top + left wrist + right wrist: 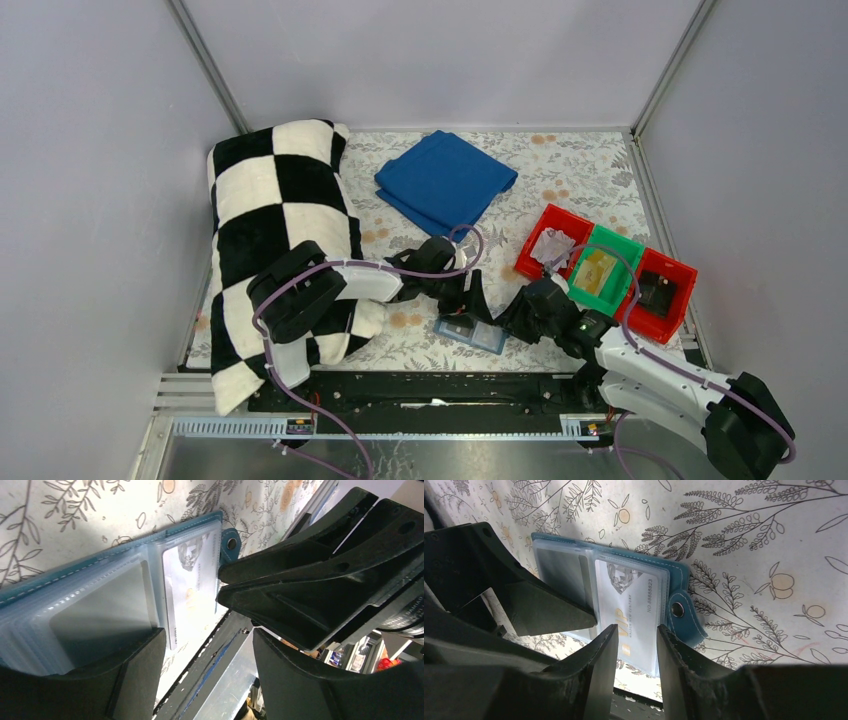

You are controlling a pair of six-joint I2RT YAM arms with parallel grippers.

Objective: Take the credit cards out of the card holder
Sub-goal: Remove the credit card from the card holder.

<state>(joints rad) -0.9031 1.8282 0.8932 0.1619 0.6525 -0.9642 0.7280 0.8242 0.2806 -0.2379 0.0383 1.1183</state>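
- Card holder (470,333) lay open on the floral table (590,170), near its front edge, between both arms.
- Left gripper (205,647) was spread wide, one finger (130,680) resting on the clear sleeves (100,610).
- Right gripper (634,637) had its fingers narrowly parted at the edge of a whitish credit card (634,597) in its sleeve; whether they gripped it, I couldn't tell.

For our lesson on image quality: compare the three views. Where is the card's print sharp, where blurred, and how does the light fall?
Right wrist view: the card has sharp print, VIP legible; the right fingers are dark and soft. Left wrist view: the same card blurs behind hazy sleeves of the card holder. Top view: even light, soft shadows, print too small to read.
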